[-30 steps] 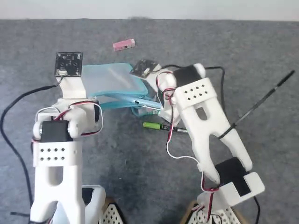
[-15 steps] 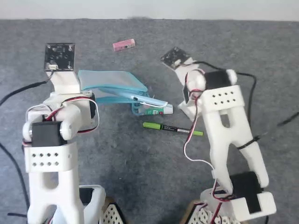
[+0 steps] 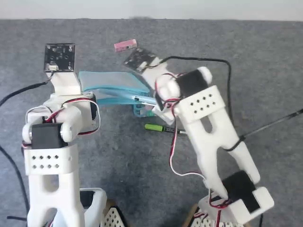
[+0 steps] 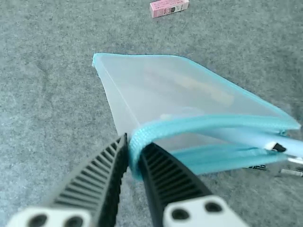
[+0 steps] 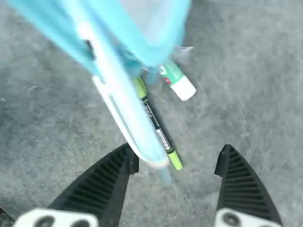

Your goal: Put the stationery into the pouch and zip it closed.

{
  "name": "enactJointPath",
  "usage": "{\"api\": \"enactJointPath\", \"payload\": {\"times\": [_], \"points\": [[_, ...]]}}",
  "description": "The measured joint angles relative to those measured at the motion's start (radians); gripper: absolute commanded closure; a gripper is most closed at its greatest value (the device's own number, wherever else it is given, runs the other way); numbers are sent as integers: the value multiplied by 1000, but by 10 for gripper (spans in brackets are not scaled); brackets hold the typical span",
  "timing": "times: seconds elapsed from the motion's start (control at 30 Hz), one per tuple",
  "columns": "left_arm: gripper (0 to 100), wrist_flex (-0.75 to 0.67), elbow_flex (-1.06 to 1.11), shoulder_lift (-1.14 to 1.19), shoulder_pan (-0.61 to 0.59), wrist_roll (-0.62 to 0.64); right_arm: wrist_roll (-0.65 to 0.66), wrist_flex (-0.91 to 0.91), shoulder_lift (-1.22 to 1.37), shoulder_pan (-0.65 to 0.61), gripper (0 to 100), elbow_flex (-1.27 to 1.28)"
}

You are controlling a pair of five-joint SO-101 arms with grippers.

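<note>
Pouch [image 4: 180,94] open, rim clamped in left tool [image 4: 133,146]. Right tool [image 5: 177,151] apart above green pen [image 5: 161,133]; eraser [image 3: 125,45] outside too.

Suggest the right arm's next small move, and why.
Probably close the right gripper on the free end of the light-blue pen: the gripper is open astride it, the pen sticks out of the pouch mouth, and the left gripper pinches the pouch's zipper edge.

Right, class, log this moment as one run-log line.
left end effector: shut on pouch edge | right end effector: open above blue pen sticking out of pouch | green pen, eraser: on table
</note>
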Motion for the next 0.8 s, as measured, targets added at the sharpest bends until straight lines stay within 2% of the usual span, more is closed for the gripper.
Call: {"api": "enactJointPath", "payload": {"times": [0.27,0.4,0.5,0.63,0.8], "points": [[988,0,0,0,0,0,-2,66,11,2,732,-86],[988,0,0,0,0,0,-2,81,-160,87,732,-115],[988,0,0,0,0,0,21,81,-245,203,732,-63],[988,0,0,0,0,0,48,-2,-104,247,732,106],[988,0,0,0,0,0,25,-114,87,241,732,106]]}}
